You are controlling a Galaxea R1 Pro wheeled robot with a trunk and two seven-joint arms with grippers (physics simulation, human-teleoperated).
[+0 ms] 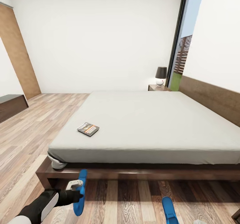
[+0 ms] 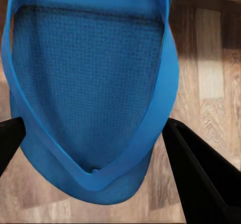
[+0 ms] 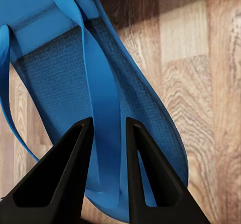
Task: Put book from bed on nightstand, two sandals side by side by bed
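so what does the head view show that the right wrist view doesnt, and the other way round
Head view alone: the bed with the book on its mattress, a lamp on the far nightstand, and the left gripper holding a sandal. Right wrist view alone: the right gripper closed on the strap. Both: the other sandal and the wood floor.

Matt woven-textured sandal footbed [image 2: 90,93], grainy wood-plank floor [image 1: 140,200], seemingly soft cloth mattress [image 1: 150,120].

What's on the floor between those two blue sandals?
Nothing: in the head view, only bare wood floor lies between the left sandal, held by the left gripper, and the right sandal.
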